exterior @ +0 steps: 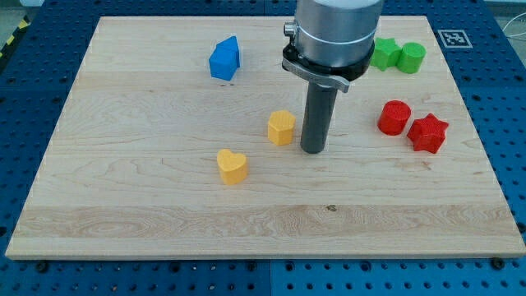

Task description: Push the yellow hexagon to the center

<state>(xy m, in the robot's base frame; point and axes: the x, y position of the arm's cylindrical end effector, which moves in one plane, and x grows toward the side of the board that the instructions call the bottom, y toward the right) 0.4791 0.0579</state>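
The yellow hexagon [281, 127] sits near the middle of the wooden board [148, 205]. My tip [313, 150] rests on the board just to the view's right of the hexagon, a small gap apart from it. A yellow heart [232, 166] lies below and to the left of the hexagon.
A blue block [224, 59] lies at the upper left. Two green blocks [384, 53] [412, 57] lie at the top right, partly behind the arm. A red cylinder [394, 117] and a red star [427, 132] lie at the right.
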